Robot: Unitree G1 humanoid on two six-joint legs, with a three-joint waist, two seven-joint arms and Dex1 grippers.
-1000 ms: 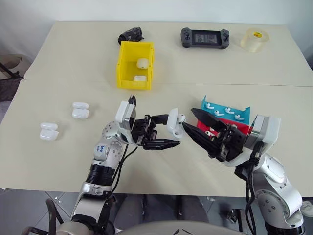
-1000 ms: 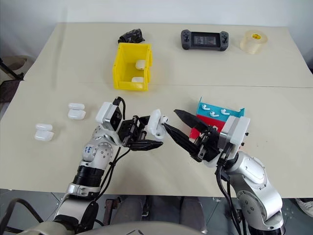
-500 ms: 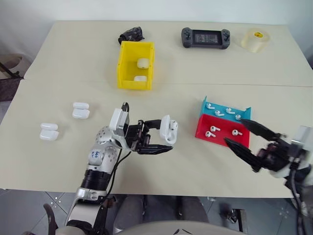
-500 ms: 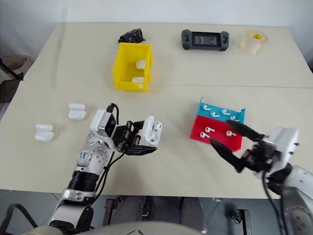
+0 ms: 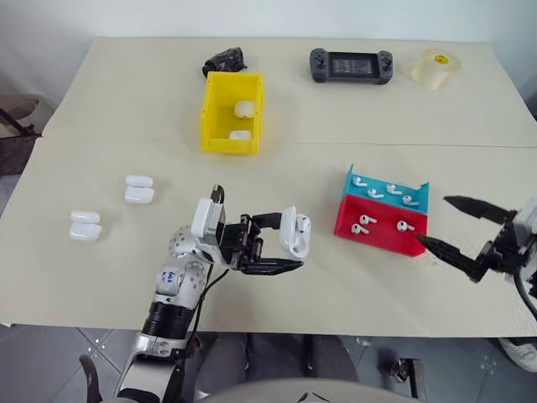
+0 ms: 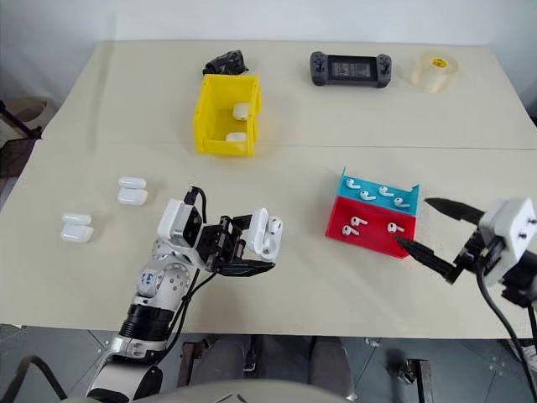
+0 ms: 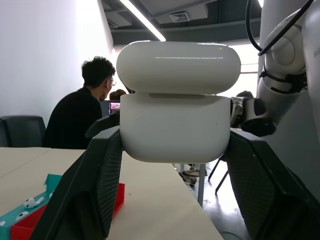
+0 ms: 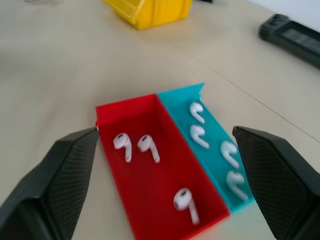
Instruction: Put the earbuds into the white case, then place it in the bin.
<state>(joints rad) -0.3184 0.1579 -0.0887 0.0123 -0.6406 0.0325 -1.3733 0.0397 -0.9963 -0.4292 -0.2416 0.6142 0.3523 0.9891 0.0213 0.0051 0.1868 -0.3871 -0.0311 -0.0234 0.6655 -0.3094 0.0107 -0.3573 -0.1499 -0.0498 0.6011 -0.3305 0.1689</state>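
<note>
The white case sits clamped between the left gripper jaws.

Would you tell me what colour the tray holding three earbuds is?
Red; the tray shows best in the right wrist view.

Right arm cut off at edge

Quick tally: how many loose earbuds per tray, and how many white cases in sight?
glossy white earbuds in the shallow red plastic tray: 3
earbuds in the blue plastic tray: 4
glossy white rounded cases: 5
Total: 12
</note>
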